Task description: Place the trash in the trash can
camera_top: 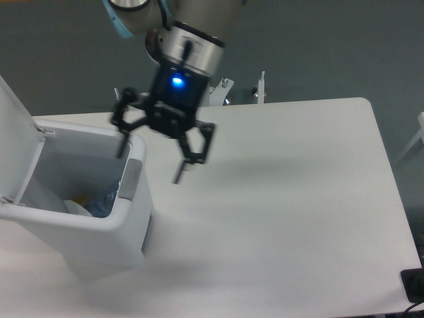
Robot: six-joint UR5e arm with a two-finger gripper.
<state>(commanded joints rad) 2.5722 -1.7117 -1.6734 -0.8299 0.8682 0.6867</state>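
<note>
The white trash can (129, 225) stands at the table's left edge with its lid (14, 136) swung up and open. Down inside it lies the trash: a bluish plastic bottle (105, 201) and a pale bag (74, 207), both partly hidden by the can's front wall. My gripper (151, 160) hangs above the table just right of the can's right rim. Its fingers are spread wide and hold nothing. The gripper is slightly motion-blurred.
The white table (285, 199) stretches to the right of the can. The arm's white base column (192, 73) stands behind the table's far edge, with small metal fixtures (260, 89) beside it. A dark object (414, 285) sits at the lower right corner.
</note>
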